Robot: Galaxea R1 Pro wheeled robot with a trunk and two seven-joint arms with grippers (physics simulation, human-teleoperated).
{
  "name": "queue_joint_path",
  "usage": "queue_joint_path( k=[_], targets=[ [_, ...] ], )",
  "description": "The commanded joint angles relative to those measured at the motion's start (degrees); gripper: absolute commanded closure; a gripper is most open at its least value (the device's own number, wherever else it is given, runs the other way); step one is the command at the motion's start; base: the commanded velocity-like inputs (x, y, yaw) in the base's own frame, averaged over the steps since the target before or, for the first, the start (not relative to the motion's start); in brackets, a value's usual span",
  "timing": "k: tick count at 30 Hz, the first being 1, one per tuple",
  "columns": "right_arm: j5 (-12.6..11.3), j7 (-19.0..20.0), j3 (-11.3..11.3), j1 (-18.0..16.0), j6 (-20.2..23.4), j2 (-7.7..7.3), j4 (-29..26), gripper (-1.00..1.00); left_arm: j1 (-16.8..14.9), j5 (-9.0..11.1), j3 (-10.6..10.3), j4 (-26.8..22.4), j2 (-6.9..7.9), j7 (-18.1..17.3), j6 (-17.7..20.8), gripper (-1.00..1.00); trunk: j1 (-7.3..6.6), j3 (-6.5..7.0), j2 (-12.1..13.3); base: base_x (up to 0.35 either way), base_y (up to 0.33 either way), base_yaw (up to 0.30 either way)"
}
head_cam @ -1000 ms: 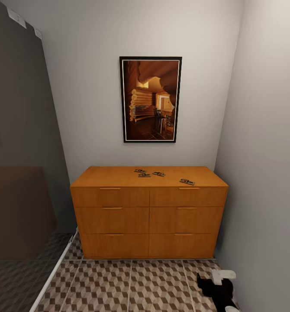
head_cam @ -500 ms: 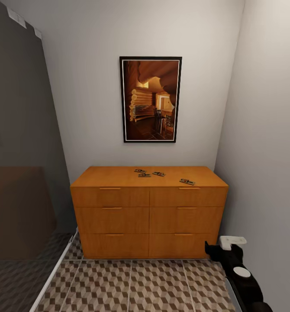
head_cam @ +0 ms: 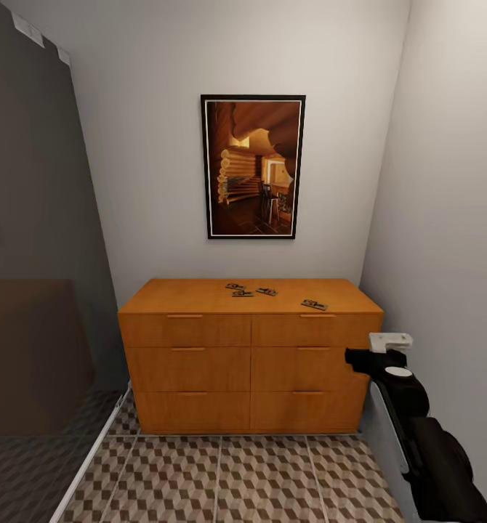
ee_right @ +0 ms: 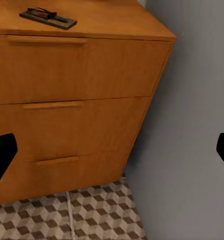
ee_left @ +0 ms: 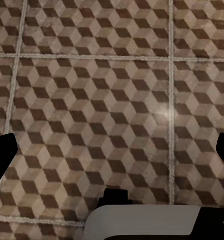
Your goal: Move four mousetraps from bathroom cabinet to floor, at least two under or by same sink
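A framed picture (head_cam: 253, 166) in a black frame is hung on the pale far wall (head_cam: 163, 109), showing a warm orange interior scene. A plain grey side wall (head_cam: 447, 218) is seen at the right, and a dark grey panel (head_cam: 33, 254) at the left.

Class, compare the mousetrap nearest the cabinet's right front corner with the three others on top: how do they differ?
The right mousetrap lies alone near the front edge; the three others cluster together, further back and nearer the middle. All lie flat on the cabinet top, untouched.
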Motion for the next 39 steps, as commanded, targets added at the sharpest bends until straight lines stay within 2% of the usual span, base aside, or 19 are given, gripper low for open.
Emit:
queue_joint_path(
  k=[1,8,9,10,12,13,15,16,17,18,20,24,28,29,33,39],
  targets=[
    [0.09,-0.11,0.05,-2.89,1.84,-0.05,0.05,-1.00,0.02,0.01,0.05,-0.07,-0.01,0.08,-0.07,-1.00,0.00,-0.06,-0.03,0.000,0.000,0.000],
    [0.10,-0.09,0.08,-16.29,7.81,-0.03,2.27,-1.00,0.04,0.03,0.05,-0.05,-0.01,0.08,-0.07,-1.00,0.00,-0.06,-0.03,0.000,0.000,0.000],
    [0.10,-0.09,0.09,-18.04,8.14,-0.03,3.09,-1.00,0.03,0.03,0.05,-0.05,-0.01,0.08,-0.07,-1.00,0.00,-0.06,-0.03,0.000,0.000,0.000],
    [0.10,-0.08,0.11,-21.74,8.62,0.02,5.38,-1.00,0.03,0.05,0.05,-0.05,-0.01,0.08,-0.07,-1.00,0.00,-0.06,-0.03,0.000,0.000,0.000],
    [0.10,-0.07,0.12,-25.71,8.93,0.07,8.60,-1.00,0.01,0.07,0.05,-0.05,-0.01,0.08,-0.07,-1.00,0.00,-0.06,-0.03,0.000,0.000,0.000],
    [0.10,-0.05,0.13,-29.87,9.11,0.10,12.69,-1.00,0.00,0.08,0.05,-0.05,-0.01,0.08,-0.07,-1.00,0.00,-0.06,-0.03,0.000,0.000,0.000],
    [0.06,0.04,0.16,-34.12,9.21,0.14,17.51,-1.00,-0.01,0.09,0.05,-0.05,-0.01,0.08,-0.07,-1.00,0.00,-0.06,-0.03,0.000,0.000,0.000],
    [0.01,0.21,0.19,-38.23,9.25,0.20,22.92,-1.00,0.01,0.09,0.03,-0.05,-0.01,0.08,-0.07,-1.00,0.00,-0.06,-0.03,0.000,0.000,0.000],
    [-0.03,0.28,0.19,-40.15,9.24,0.23,25.69,-1.00,0.00,0.09,0.03,-0.05,-0.01,0.08,-0.07,-1.00,0.00,-0.06,-0.03,0.000,0.000,0.000],
    [-0.10,0.41,0.24,-43.52,9.10,0.27,31.01,-1.00,0.01,0.10,0.02,-0.05,-0.01,0.08,-0.07,-1.00,0.00,-0.06,-0.03,0.000,0.000,0.000],
    [-0.17,0.56,0.27,-47.04,8.52,0.30,37.62,-1.00,0.01,0.10,-0.01,-0.05,-0.01,0.08,-0.07,-1.00,0.00,-0.06,-0.03,0.000,0.000,0.000],
    [-0.27,0.77,0.41,-49.27,6.90,0.40,42.86,-1.00,0.01,0.10,-0.03,-0.05,-0.01,0.08,-0.07,-1.00,0.00,-0.06,-0.03,0.000,0.000,0.000],
    [-0.32,2.62,0.52,-50.31,5.15,0.50,46.48,-1.00,0.00,0.10,-0.04,0.07,-0.01,0.08,-0.07,-1.00,0.00,-0.06,-0.03,0.000,0.000,0.000],
    [-0.31,4.06,0.54,-50.49,4.81,0.50,47.36,-1.00,0.01,0.10,-0.04,0.30,-0.01,0.08,-0.07,-1.00,0.00,-0.06,-0.03,0.000,0.000,0.000],
    [-0.23,8.00,0.57,-50.71,4.40,0.56,48.41,-1.00,-0.01,0.04,-0.04,0.88,-0.01,0.08,-0.07,-1.00,0.00,-0.06,-0.03,0.000,0.000,0.000],
    [-0.18,10.43,0.74,-50.80,4.24,0.64,48.81,-1.00,0.01,0.08,-0.04,1.19,-0.01,0.08,-0.07,-1.00,0.00,-0.06,-0.03,0.043,0.000,0.000]
  ],
)
